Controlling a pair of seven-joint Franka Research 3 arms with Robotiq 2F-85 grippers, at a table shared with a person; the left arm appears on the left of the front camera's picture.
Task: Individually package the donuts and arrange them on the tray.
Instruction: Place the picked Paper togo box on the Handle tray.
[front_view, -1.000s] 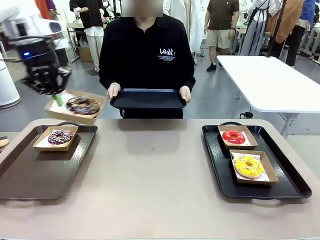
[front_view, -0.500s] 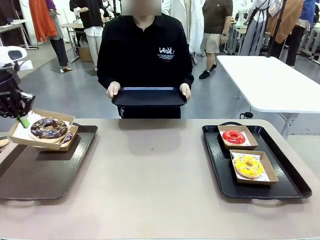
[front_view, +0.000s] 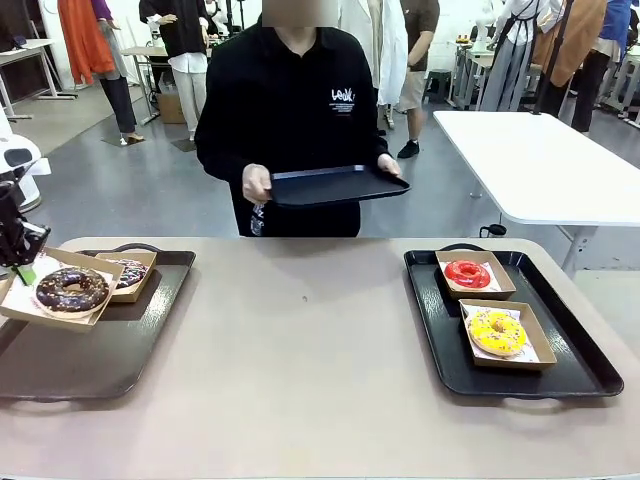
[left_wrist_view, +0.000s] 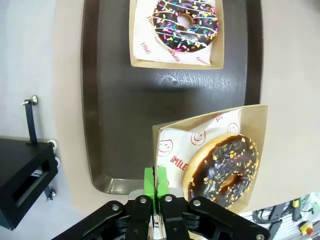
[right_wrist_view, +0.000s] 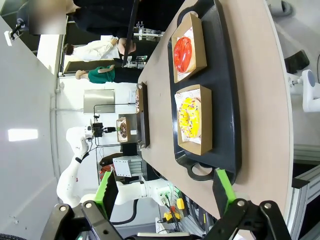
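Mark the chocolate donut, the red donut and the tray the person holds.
chocolate donut (left_wrist_view: 222, 170): left wrist view, on its glazed ring.
red donut (front_view: 467, 273): front view, on its glossy top.
held tray (front_view: 335, 186): front view, on its bare flat bottom.

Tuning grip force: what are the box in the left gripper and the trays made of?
Box: thin kraft cardboard by its matte brown walls, with a printed white paper liner. Left tray and right tray: probably hard plastic, dark, with a slight sheen and moulded handles. Left gripper pinches the box's edge.
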